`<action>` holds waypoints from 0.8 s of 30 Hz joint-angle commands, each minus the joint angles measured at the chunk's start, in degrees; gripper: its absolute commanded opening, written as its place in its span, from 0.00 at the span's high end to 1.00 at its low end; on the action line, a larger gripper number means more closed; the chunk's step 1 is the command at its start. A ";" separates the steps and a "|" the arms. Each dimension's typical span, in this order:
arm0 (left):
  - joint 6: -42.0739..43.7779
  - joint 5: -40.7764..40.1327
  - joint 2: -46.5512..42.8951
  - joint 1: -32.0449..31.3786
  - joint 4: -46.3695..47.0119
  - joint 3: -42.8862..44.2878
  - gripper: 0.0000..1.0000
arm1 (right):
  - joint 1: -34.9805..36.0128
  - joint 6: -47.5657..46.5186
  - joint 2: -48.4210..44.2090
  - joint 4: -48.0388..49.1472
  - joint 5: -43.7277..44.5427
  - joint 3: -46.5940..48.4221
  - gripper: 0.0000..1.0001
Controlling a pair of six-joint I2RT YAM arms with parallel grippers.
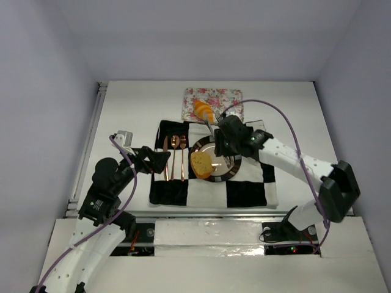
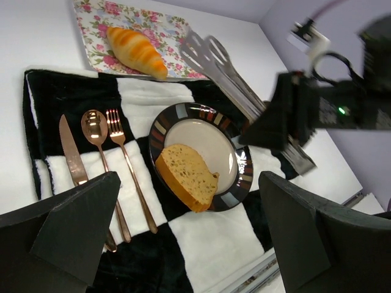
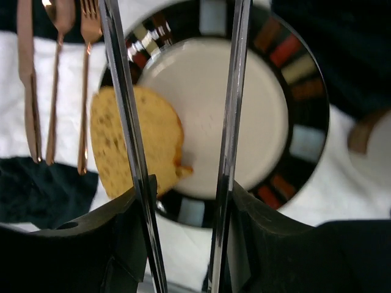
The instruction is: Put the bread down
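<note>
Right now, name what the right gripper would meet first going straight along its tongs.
Likely the orange roll on the floral tray: the right gripper aims its tongs at it from over the plate. Height is unclear; they might pass above.

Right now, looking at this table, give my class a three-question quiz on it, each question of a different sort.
1. True or false: the bread slice lies on the plate.
2. The orange roll rests on: A the floral tray, B the plate, C the checkered cloth.
3. What tool does the right gripper hold over the plate?
Key: 1 true; 2 A; 3 metal tongs.
</note>
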 commanded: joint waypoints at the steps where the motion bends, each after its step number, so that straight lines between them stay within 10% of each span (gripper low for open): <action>1: 0.26 0.98 -0.52 -0.33 2.08 -0.30 0.02 | -3.65 -8.83 5.65 -0.30 -0.21 9.29 0.49; 24: 0.34 1.77 -1.49 -0.33 2.34 -0.39 0.02 | -12.71 -20.34 32.89 -6.11 -11.29 28.83 0.50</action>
